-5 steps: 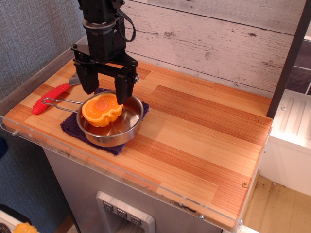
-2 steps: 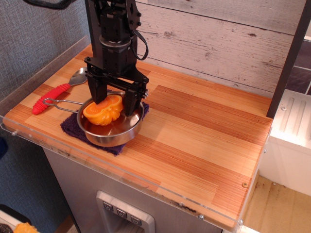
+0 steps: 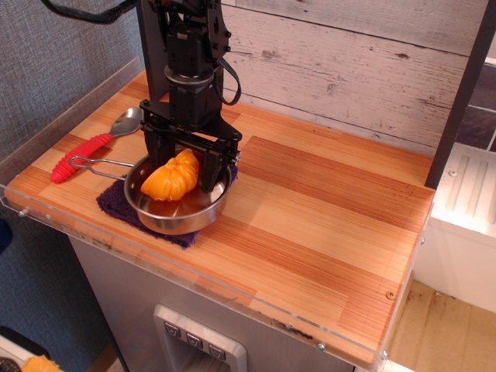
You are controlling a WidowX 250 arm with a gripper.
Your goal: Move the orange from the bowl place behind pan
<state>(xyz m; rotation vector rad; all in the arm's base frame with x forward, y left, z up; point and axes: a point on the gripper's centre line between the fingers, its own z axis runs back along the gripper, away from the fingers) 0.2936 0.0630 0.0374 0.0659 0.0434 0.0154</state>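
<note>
Near the desk's (image 3: 325, 232) left edge: gripper (image 3: 186, 167) down inside the pan (image 3: 167, 221). Jaws clamped on the orange (image 3: 172, 180), tilted, lobed back showing.

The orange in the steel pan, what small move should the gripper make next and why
Probably close the fingers a little more to secure the orange. The gripper is down inside the pan, a finger on each side of the fruit, which is tilted with its lobed back showing. Whether the fingers already press it cannot be told, so a firm squeeze should come before lifting it.
</note>
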